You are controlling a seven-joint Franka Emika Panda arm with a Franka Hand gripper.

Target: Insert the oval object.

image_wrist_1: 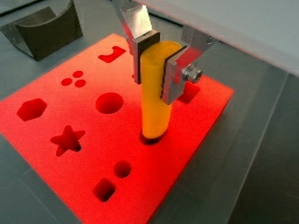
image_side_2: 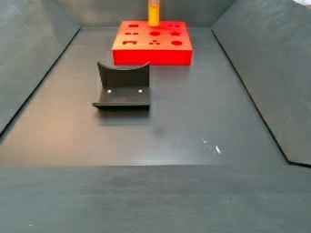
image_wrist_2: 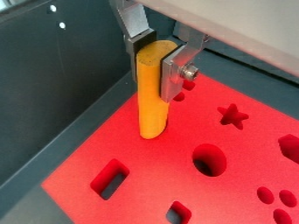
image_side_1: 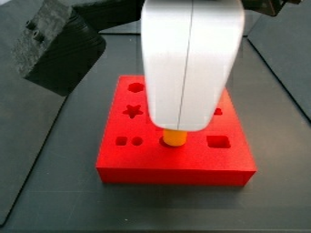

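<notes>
The oval object, a long orange-yellow peg, stands upright between my gripper's silver fingers, which are shut on its upper end. Its lower end meets the top of the red block at a hole near one edge; how deep it sits I cannot tell. The peg and gripper show the same over the block in both wrist views. In a side view the white gripper body hides all but the peg's tip on the block.
The block sits at the far end of the grey bin floor, with the peg above it. Its top has star, hexagon, round and square holes. The dark fixture stands on the floor nearer the middle, and also shows in a wrist view.
</notes>
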